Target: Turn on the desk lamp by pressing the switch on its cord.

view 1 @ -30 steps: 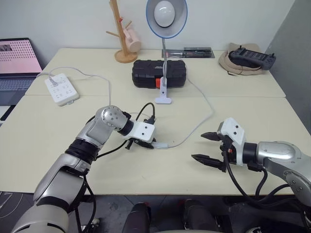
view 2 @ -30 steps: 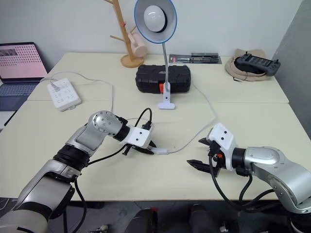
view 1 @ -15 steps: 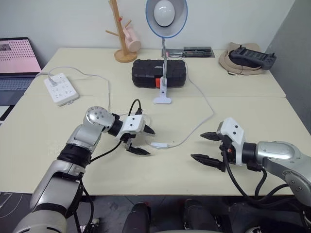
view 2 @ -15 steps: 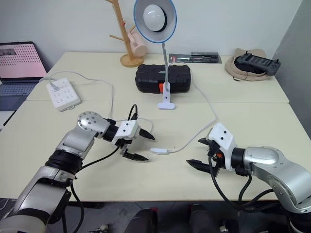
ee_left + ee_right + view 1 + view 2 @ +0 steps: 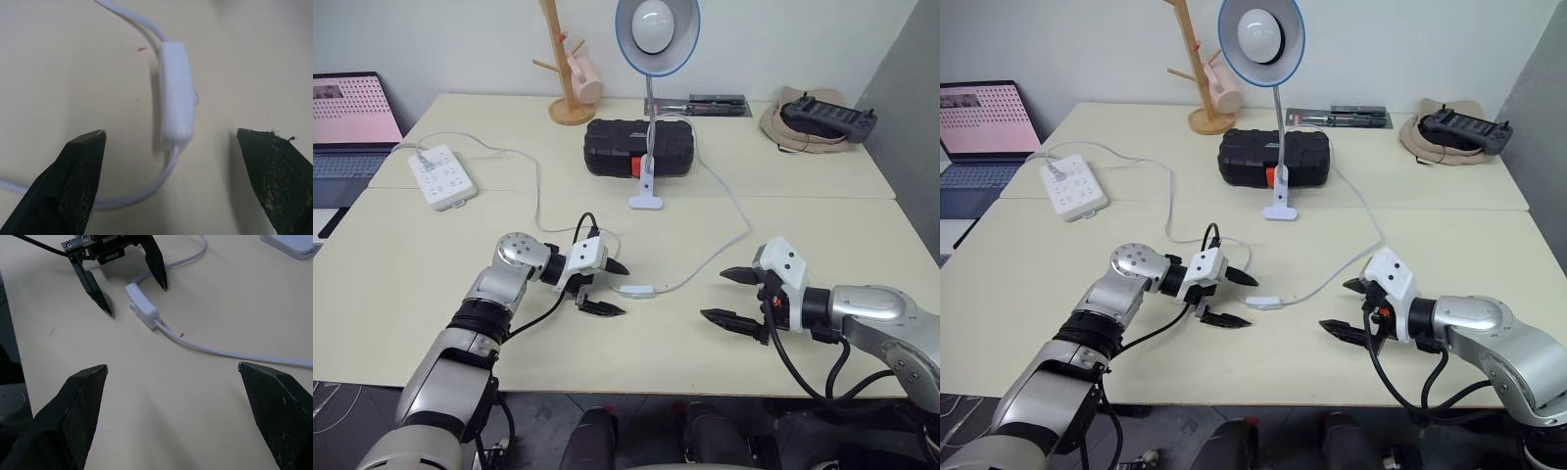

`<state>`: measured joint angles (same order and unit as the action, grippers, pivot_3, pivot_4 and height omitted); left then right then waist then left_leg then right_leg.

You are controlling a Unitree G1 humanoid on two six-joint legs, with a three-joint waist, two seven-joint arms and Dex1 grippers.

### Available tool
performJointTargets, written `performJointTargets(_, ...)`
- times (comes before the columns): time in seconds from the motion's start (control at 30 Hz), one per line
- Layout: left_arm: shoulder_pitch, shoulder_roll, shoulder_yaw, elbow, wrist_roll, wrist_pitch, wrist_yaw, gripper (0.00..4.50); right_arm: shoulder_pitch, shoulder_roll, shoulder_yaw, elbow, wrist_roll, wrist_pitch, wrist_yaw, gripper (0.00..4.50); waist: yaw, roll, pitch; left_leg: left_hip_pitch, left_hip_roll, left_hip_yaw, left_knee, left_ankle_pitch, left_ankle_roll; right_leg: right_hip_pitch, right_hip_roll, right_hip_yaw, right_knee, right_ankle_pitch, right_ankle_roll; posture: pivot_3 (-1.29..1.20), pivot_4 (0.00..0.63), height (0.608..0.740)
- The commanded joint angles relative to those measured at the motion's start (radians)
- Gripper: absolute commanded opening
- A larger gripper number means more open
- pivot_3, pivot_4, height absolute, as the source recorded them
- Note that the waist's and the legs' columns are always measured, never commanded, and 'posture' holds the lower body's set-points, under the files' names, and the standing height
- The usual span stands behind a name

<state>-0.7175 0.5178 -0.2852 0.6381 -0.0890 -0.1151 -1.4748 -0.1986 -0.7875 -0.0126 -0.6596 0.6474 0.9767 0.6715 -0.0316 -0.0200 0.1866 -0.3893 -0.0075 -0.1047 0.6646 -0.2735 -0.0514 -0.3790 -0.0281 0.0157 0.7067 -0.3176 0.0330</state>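
Switch lies untouched beside wide-spread left end effector; right end effector wide too.

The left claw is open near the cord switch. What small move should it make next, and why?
Probably ease the left claw forward a little so its fingers come around the switch, then close to press it. The claw is open and points at the switch, which lies untouched on the table just ahead of the fingertips. The desk lamp does not look lit.
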Motion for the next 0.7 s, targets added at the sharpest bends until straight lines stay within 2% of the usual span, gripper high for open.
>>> performJointTargets(0.03, -0.023, -0.005, 0.026, -0.009, -0.024, 0.012, -0.017, 4.45, -0.007, -0.007, -0.011, -0.021, 0.004, -0.014, 0.001, 4.5, 0.0, 0.0, 0.0, 0.0, 0.0, 0.0, 0.0, 0.0, 0.0, 0.0, 0.0, 0.0, 0.0, 0.0, 0.0, 0.0, 0.15, 0.74)
performJointTargets(0.13, -0.029, 0.005, 0.031, -0.022, -0.046, 0.056, -0.056, 4.0, -0.006, -0.009, -0.013, -0.022, 0.006, -0.011, 0.001, 4.5, 0.0, 0.0, 0.0, 0.0, 0.0, 0.0, 0.0, 0.0, 0.0, 0.0, 0.0, 0.0, 0.0, 0.0, 0.0, 0.0, 0.15, 0.74)
performJointTargets(0.43, -0.032, 0.038, 0.021, -0.029, -0.03, 0.058, -0.098, 2.01, -0.015, -0.006, -0.007, -0.015, 0.006, -0.01, 0.001, 4.5, 0.0, 0.0, 0.0, 0.0, 0.0, 0.0, 0.0, 0.0, 0.0, 0.0, 0.0, 0.0, 0.0, 0.0, 0.0, 0.0, 0.15, 0.74)
performJointTargets(0.7, -0.02, 0.027, 0.023, -0.049, -0.038, 0.07, -0.085, 0.39, -0.022, -0.001, -0.003, -0.014, 0.008, -0.006, -0.004, 4.5, 0.0, 0.0, 0.0, 0.0, 0.0, -0.001, 0.0, 0.0, 0.0, 0.0, 0.0, 0.0, 0.0, 0.0, 0.0, 0.0, 0.15, 0.74)
